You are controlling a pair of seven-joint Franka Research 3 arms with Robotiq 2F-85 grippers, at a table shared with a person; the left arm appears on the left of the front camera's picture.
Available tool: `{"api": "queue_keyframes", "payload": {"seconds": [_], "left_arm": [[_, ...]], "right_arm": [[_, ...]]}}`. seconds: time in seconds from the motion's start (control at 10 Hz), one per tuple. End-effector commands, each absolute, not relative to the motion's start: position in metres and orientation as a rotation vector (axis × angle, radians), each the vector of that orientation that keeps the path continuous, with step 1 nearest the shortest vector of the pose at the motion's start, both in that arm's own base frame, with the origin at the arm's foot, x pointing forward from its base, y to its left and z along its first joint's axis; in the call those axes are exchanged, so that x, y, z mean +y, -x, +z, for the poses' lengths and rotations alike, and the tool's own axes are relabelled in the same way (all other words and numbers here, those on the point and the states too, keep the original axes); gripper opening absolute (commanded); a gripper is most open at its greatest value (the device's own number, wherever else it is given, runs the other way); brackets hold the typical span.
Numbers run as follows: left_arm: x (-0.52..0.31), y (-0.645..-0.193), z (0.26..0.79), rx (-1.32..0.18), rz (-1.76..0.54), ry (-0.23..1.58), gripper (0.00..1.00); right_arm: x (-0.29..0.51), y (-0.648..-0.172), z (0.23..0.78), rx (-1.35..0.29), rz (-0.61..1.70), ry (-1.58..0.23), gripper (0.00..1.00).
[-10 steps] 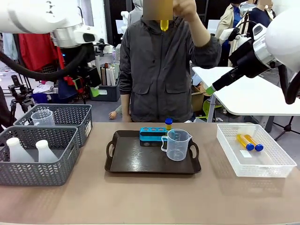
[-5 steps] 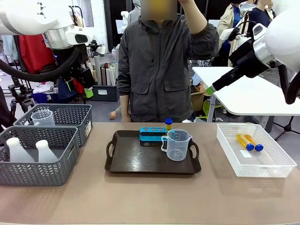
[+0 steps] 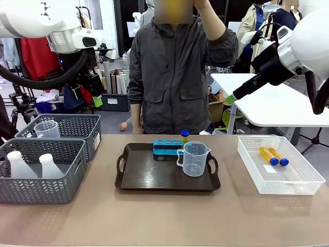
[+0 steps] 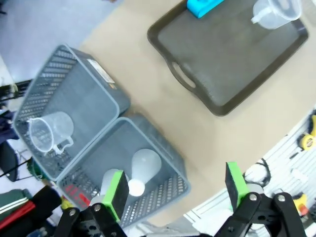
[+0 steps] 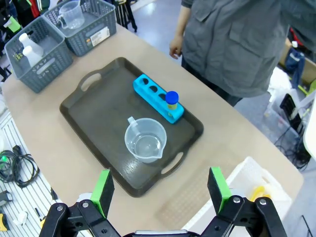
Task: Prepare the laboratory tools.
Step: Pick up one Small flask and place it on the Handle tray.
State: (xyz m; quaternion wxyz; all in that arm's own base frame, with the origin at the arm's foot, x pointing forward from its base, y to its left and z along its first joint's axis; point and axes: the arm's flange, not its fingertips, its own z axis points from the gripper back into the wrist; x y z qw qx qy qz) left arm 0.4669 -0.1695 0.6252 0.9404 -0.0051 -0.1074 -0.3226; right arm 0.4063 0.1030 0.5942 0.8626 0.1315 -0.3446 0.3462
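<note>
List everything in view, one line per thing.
tray: one, dark brown, table centre
rack: one, blue, tray's far side
beaker: one, clear, on tray
second beaker: one, clear, far grey basket
racked tube: one, yellow, blue cap, rack's right end
loose tubes: two, yellow, blue caps, white basket
flasks: two, white, near grey basket
grey baskets: two, table's left
white basket: one, table's right
table: one, tan
person: one, grey jacket, far side
left gripper: one, black, fingers open, high over table's left
right gripper: one, black, fingers open, raised at right
</note>
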Motion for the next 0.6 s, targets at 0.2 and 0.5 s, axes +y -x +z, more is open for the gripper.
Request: {"api": "queue_keyframes", "payload": {"seconds": [0.2,0.5], "left_arm": [[-0.118,-0.444,0.663,-0.293,-0.562,-0.018,1.0],[-0.023,-0.423,0.63,-0.331,-0.325,-0.01,1.0]], "right_arm": [[0.104,-0.407,0.596,-0.724,0.72,-0.291,1.0],[0.104,-0.407,0.596,-0.724,0.72,-0.291,1.0]]}}
